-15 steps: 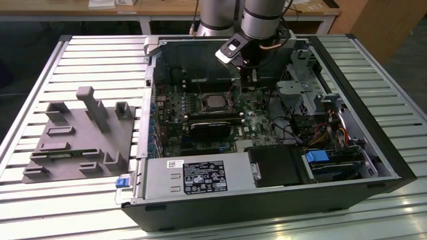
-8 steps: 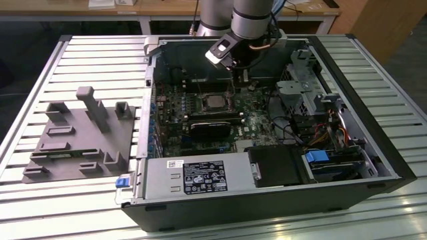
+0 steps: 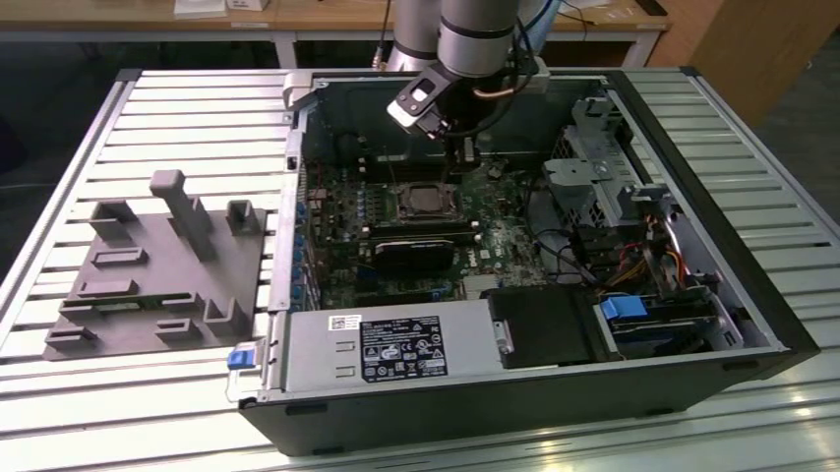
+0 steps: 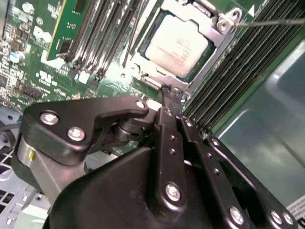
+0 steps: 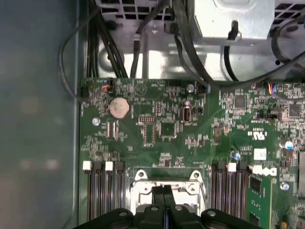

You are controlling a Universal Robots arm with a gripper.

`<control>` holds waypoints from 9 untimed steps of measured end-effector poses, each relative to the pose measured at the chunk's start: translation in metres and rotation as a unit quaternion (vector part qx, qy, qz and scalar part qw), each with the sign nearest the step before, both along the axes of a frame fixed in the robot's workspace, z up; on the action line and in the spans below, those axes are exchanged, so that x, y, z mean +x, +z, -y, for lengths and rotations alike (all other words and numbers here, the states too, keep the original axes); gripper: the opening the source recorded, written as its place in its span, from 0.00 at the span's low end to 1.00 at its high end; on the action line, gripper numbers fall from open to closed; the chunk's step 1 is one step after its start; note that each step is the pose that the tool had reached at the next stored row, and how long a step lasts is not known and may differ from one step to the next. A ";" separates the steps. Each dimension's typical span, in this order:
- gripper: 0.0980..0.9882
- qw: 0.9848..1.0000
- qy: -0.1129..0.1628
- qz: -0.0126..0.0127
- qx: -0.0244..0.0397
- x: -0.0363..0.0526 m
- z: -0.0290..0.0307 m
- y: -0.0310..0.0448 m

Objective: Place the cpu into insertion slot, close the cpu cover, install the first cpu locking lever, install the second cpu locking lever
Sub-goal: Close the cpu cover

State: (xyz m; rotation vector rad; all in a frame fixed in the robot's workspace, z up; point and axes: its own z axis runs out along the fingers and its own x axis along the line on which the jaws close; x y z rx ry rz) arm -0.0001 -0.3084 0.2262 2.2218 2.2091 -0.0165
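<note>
The claw (image 4: 169,93), clenched on nothing, points its tips at the edge of the cpu cover (image 4: 217,29), which lies over the cpu (image 4: 176,44), seemingly to pin it.

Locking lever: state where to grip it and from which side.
Pinch the locking lever on its straight free stretch, away from the cpu cover, likely from above the board: the thin rod runs across the memory slots, with room either side.

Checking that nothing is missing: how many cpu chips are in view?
1: the cpu sits in the insertion slot on the motherboard, just ahead of the gripper. Others may lie hidden behind the arm.
</note>
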 end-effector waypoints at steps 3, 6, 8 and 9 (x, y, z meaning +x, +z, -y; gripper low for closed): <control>0.00 1.000 0.000 0.001 0.000 -0.0022 0.0000 0.0000; 0.00 1.000 0.000 0.003 0.001 -0.0061 0.0001 0.0000; 0.00 1.000 0.000 0.004 0.004 -0.0080 0.0001 -0.0001; 0.00 1.000 0.000 0.005 0.007 -0.0086 0.0002 -0.0002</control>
